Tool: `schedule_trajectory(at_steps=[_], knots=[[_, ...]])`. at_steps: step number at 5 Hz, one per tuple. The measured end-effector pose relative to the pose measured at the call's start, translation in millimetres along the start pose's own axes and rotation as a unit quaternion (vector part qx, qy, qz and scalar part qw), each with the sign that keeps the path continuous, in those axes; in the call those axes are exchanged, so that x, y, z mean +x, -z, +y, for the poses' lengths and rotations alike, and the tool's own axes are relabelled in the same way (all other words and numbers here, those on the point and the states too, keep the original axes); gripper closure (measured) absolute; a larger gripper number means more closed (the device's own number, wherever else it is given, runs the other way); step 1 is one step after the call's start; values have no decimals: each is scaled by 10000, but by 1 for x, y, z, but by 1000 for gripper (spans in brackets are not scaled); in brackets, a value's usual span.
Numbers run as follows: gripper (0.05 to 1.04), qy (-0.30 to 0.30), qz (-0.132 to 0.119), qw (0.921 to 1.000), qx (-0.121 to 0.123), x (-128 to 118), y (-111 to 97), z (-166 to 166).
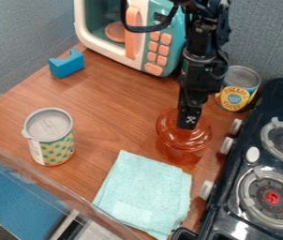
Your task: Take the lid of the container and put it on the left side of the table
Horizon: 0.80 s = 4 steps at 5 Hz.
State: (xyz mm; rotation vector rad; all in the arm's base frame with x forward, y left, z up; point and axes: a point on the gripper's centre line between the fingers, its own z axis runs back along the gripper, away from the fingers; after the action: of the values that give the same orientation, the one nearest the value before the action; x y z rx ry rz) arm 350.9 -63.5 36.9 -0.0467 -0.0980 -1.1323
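Where my black 2-finger gripper (189, 123) hangs over the round, see-through orange-red lid (167, 130), I cannot tell whether I am open or closed. The lid sits on its see-through reddish container (182, 156), near the pale turquoise cloth (145, 192) and beside the black toy stove (223, 204).

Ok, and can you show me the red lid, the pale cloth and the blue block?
Red lid (187, 138): camera view, near part of its top.
Pale cloth (146, 192): camera view, middle of its upper face.
Blue block (68, 67): camera view, side face.
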Motion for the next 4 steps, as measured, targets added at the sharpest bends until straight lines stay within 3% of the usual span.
schedule_trajectory(at_steps=[1, 4], knots=[[683, 37, 8, 10000, 49, -1, 0, 1], [711, -1, -33, 10000, 55, -6, -3, -5]])
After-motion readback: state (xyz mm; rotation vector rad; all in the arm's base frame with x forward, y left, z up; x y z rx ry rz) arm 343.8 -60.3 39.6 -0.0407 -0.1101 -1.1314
